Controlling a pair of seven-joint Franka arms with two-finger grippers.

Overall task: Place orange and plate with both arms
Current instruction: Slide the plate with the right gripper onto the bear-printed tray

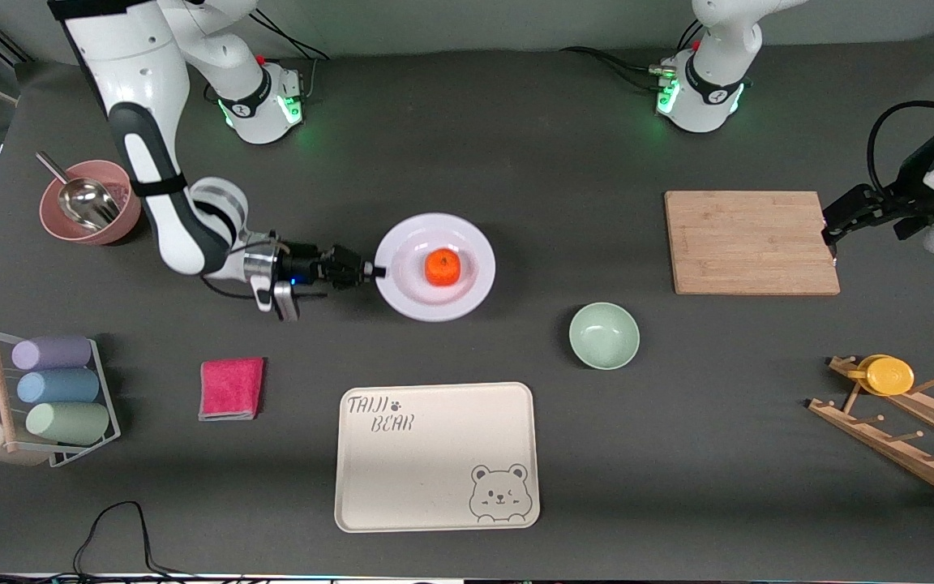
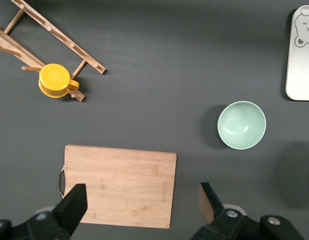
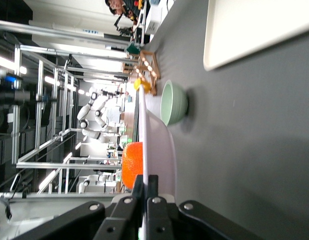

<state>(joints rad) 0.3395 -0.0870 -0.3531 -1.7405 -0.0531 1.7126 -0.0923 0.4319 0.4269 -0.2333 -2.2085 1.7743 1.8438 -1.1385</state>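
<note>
Right gripper pinches plate rim, clearest from its wrist.

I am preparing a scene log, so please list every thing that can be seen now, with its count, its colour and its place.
orange: 1, bright orange, on the plate.
plate: 1, white, mid-table.
bowl: 1, pale green, nearer the front camera than the plate.
tray: 1, cream with bear print, nearest the front camera.
cutting board: 1, light wood, toward the left arm's end.
cloth: 1, pink-red, beside the tray.
pink bowl: 1, holds a metal scoop, right arm's end.
cup rack: 1, with pastel cups lying in it.
wooden rack: 1, carries a yellow cup.
right gripper: shut on the plate's rim.
left gripper: open, over the cutting board's edge.
</note>
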